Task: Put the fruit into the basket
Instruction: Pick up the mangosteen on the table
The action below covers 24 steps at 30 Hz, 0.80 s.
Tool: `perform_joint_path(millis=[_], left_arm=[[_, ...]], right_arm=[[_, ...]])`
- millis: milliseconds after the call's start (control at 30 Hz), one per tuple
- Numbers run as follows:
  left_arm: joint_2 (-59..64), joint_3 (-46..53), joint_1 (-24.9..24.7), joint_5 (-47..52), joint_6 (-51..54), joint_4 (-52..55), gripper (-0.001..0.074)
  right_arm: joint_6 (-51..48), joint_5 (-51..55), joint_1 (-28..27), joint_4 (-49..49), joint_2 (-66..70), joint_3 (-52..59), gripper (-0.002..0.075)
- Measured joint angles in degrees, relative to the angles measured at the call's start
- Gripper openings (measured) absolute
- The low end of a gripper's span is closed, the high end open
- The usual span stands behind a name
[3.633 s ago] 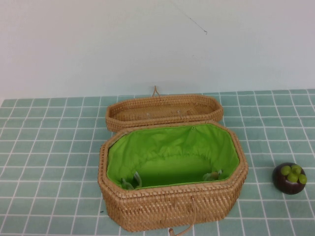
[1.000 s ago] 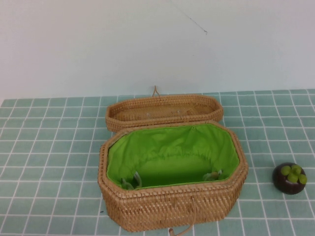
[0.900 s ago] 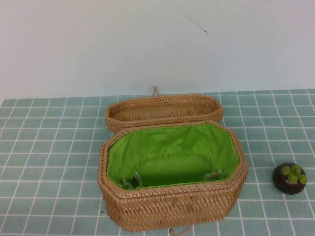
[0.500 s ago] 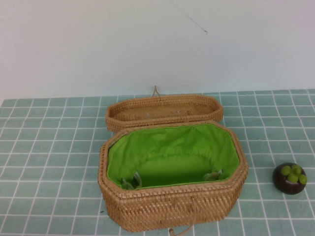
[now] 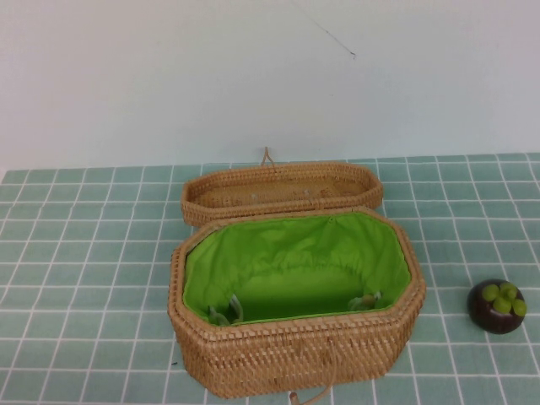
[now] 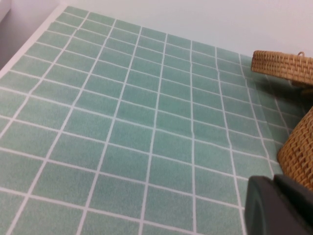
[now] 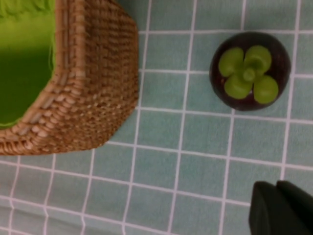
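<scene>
Right gripper [image 7: 281,208] poised above desk [image 7: 195,161] near fruit [image 7: 250,71], finger state unclear; left gripper [image 6: 279,205] parked beside open basket [image 5: 295,354], likewise unclear. Best centred over green lobes before descending.

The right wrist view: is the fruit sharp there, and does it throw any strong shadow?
Right wrist view: the fruit is slightly soft, with no strong shadow on the tiles; the dark right gripper is blurred. High view: even light, faint shadow under the fruit.
</scene>
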Motion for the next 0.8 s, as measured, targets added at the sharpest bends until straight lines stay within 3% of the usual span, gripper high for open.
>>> perform_joint_path(millis=[133,367,633,700,800], left_arm=[[0.0,0.0,0.0,0.0,0.0,0.0,-0.0003],[0.0,0.0,0.0,0.0,0.0,0.0,-0.0003],[0.0,0.0,0.0,0.0,0.0,0.0,-0.0003],[0.0,0.0,0.0,0.0,0.0,0.0,-0.0003],[0.0,0.0,0.0,0.0,0.0,0.0,-0.0003]], right_arm=[[-0.6,2.0,2.4,-3.0,3.0,-4.6,-0.0001],[9.8,6.8,11.1,-17.7,9.9,-14.8,-0.0001],[11.0,10.6,12.7,-18.1,18.6,-21.1,0.0002],[11.0,10.8,12.7,-18.2,20.6,-21.1,0.0027],[11.0,10.7,12.7,-16.2,23.3,-21.3,0.0139]])
